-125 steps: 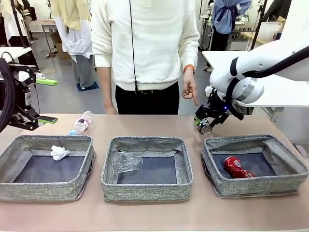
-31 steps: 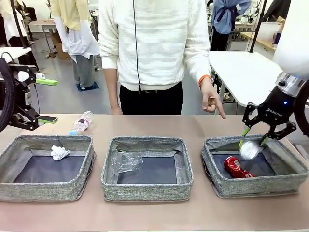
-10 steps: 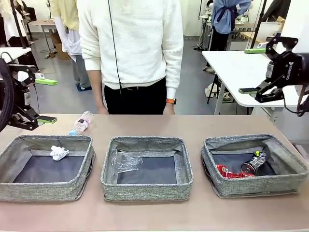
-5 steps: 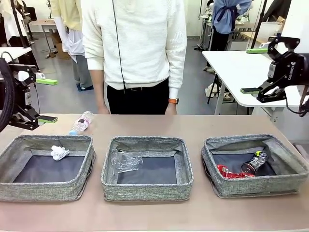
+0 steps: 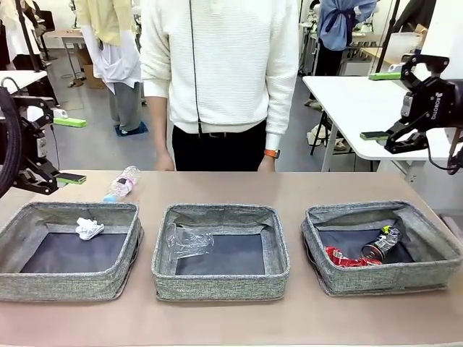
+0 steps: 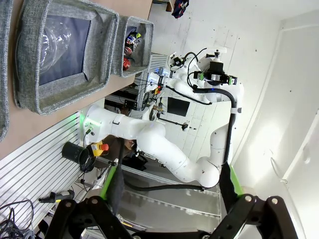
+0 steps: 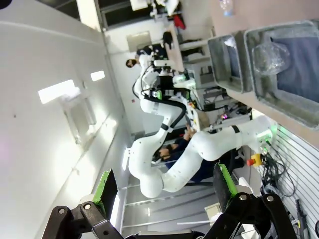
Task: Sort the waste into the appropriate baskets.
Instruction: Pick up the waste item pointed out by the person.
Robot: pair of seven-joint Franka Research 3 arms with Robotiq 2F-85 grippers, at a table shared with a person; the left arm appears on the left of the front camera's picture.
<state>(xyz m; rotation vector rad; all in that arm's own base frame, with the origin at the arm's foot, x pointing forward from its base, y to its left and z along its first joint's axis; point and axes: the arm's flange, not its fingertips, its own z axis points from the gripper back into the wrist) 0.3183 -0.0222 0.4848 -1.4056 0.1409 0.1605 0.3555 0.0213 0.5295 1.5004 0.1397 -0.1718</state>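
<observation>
Three grey baskets stand in a row: left (image 5: 72,284), middle (image 5: 221,283), right (image 5: 391,279). A white tissue wad (image 5: 88,228) lies in the left one. Crumpled clear plastic (image 5: 187,241) is in the middle one. The right one holds a red can (image 5: 343,256) and a dark can with green marks (image 5: 378,244). A clear bottle (image 5: 121,183) lies on the table behind the left basket. My left gripper (image 5: 71,150) hangs open and empty at the far left. My right gripper (image 5: 380,105) is open and empty, raised above the right basket's far side. Both wrist views show open fingers, left (image 6: 168,184) and right (image 7: 164,184).
A person in a white sweater (image 5: 221,65) stands at the far edge of the table, hands low by the edge. A white side table (image 5: 347,101) stands behind on the right. Bare tabletop runs in front of the baskets and behind them.
The dark can, earlier held by my right gripper, now lies in the right basket, and that gripper has risen clear. Over the last second the person shifted to the right; both arms stayed still.
</observation>
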